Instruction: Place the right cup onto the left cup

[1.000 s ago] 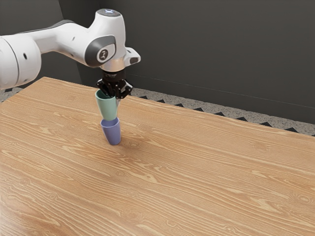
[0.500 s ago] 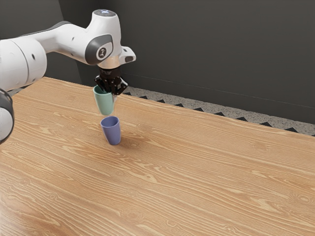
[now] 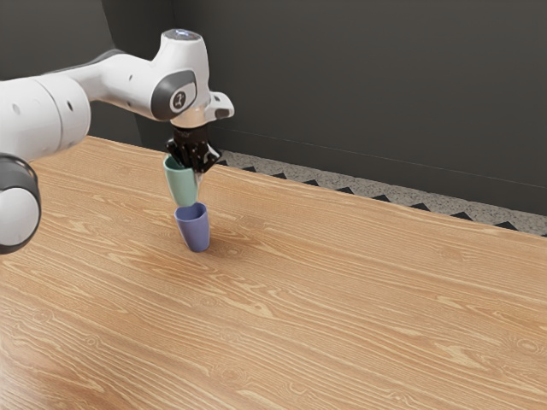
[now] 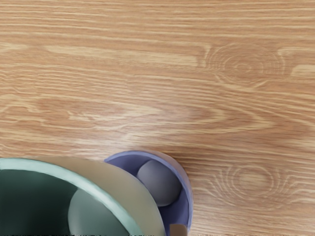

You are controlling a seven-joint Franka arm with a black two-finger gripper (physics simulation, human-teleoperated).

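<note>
My gripper is shut on the green cup near its rim, holding it roughly upright in the air. The purple cup stands upright on the table below, its mouth facing up. In the exterior view the green cup's base overlaps the purple cup's far rim; whether they touch, I cannot tell. In the wrist view the green cup looms large at the lower edge and hides part of the purple cup, whose inside is partly visible.
The wooden table extends around the purple cup and far toward the exterior view's right. Its far edge runs in front of a dark wall.
Over the last second my hand has shifted slightly toward the exterior view's left with the green cup. It rose, opening a gap above the purple cup, then came down again. The purple cup stayed put.
</note>
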